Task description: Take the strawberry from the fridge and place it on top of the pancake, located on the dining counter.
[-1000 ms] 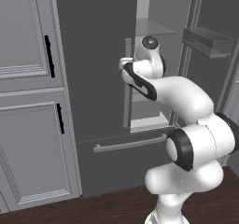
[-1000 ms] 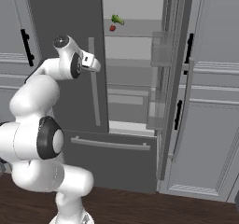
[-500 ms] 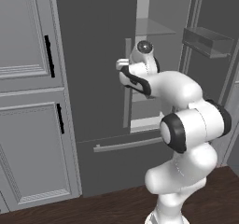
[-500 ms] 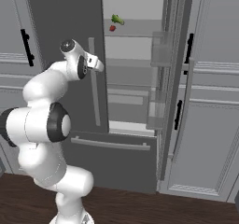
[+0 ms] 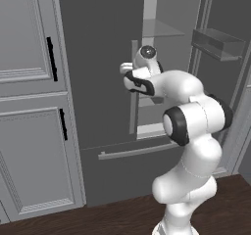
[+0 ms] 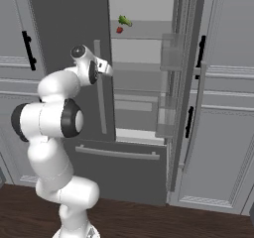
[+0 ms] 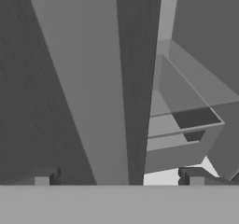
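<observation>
Dark grey two-door fridge (image 6: 64, 14) with pale grey handles and pale interior; tiny red strawberry (image 6: 119, 30); longer green vegetable (image 6: 124, 20); pale grey panelled cabinets (image 5: 29, 131), black handles; dark brown wood-grain floor (image 6: 149, 222).

In the fridge (image 6: 149, 83), the strawberry (image 6: 119, 30) lies on an upper shelf beside a vegetable (image 6: 124, 20), above and right of the gripper (image 6: 108, 69).

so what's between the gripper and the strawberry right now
In the right base view, the gripper sits by the closed door's long pale handle. Between the gripper and the strawberry on its glass shelf is that closed door with its handle.
</observation>
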Motion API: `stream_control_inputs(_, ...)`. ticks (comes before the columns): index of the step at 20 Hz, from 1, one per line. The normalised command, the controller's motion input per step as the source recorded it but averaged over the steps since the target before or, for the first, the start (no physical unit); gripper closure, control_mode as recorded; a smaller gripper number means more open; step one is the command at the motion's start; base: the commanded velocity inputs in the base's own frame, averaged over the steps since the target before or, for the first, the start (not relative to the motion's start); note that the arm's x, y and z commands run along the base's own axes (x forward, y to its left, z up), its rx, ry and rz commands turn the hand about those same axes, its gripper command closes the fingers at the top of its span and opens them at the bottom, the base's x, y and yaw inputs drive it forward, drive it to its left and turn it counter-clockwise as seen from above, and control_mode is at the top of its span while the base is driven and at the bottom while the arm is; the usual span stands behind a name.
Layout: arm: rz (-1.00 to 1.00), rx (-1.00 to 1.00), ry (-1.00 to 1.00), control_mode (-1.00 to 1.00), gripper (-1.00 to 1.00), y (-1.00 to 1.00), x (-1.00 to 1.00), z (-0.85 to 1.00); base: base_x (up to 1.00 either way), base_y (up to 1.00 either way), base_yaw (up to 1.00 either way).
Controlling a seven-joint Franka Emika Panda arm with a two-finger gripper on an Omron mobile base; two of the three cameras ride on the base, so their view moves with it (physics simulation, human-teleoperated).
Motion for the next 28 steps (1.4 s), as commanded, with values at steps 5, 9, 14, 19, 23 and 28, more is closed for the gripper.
stream_control_inputs(5, 0.01, 0.0, -0.14, -1.0, -1.0, 0.0, 0.38, -0.09, 0.0, 0.0, 0.0)
stream_control_inputs(9, 0.03, 0.0, -0.12, -1.0, -1.0, 0.0, 0.41, -0.15, 0.0, 0.0, 0.0)
stream_control_inputs(14, 0.03, 0.0, -0.09, -1.0, -1.0, 0.0, 0.33, -0.11, 0.0, 0.0, 0.0)
stream_control_inputs(19, 0.01, 0.0, -0.02, -1.0, 1.0, 0.01, 0.21, -0.03, 0.0, 0.0, 0.0)
stream_control_inputs(23, -0.05, 0.0, 0.0, -1.0, 1.0, 0.01, -0.25, 0.0, 0.0, 0.0, 0.0)
stream_control_inputs(28, -0.21, 0.0, 0.0, -1.0, 1.0, 0.15, -0.77, 0.0, 0.0, 0.0, 0.0)
